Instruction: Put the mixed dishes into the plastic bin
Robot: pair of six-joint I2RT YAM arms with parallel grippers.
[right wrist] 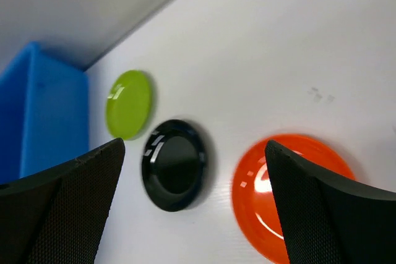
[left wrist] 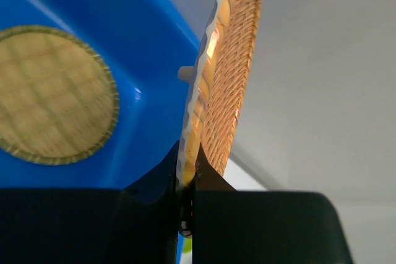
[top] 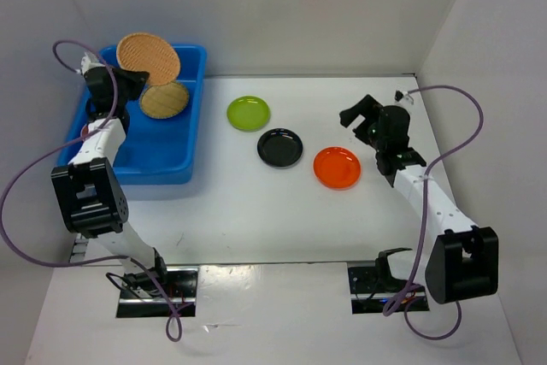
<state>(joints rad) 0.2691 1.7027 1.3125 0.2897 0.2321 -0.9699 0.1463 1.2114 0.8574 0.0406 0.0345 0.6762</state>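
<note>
2 woven plates [top: 148, 58] [top: 164, 100] | 3 glossy plates [top: 248, 113] [top: 280, 148] [top: 337, 167] | 1 blue bin [top: 195, 117]

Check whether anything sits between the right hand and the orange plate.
Nothing visible does. The right hand is open above the table, and the orange plate lies uncovered just below it in the wrist view. The black plate sits apart from it, on the bin side, out of the path.

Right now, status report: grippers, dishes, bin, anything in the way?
Left gripper shut on woven plate, edge-on above blue bin. Right gripper open, empty, by orange plate. Second woven plate in bin; green plate, black plate on table. No obstruction seen.
</note>
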